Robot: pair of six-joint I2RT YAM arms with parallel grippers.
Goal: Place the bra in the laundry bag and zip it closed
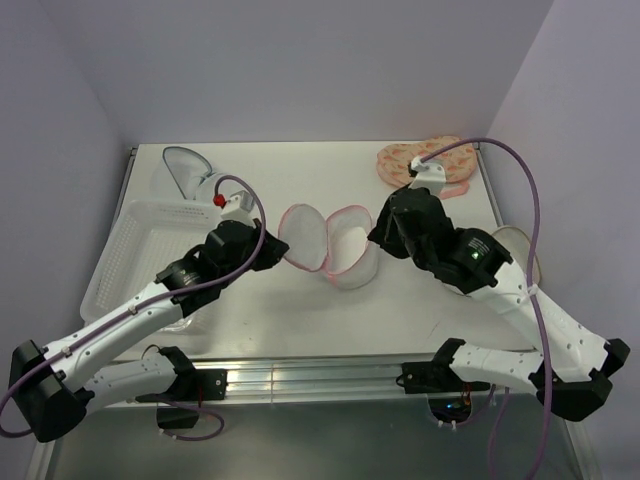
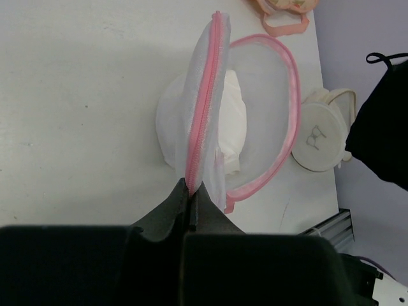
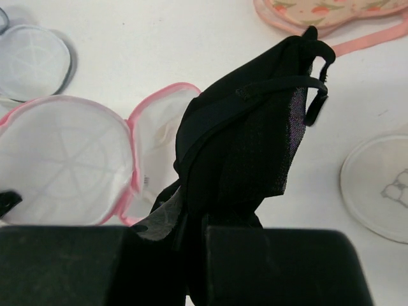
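1. Bright, even overhead light; shadows on the table are soft and faint.
2. Left wrist view: the white laundry bag nearly washes out.
3. Wrist-view foregrounds are very dark, possibly slightly blurred.

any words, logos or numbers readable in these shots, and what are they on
Cream round pouch: small grey mark, letter-like, too blurred to read.
No text visible on the laundry bag, the bra or the patterned pouch.

Nothing reads clearly: a small dark mark on the cream round pouch beside the laundry bag is too blurred to make out.
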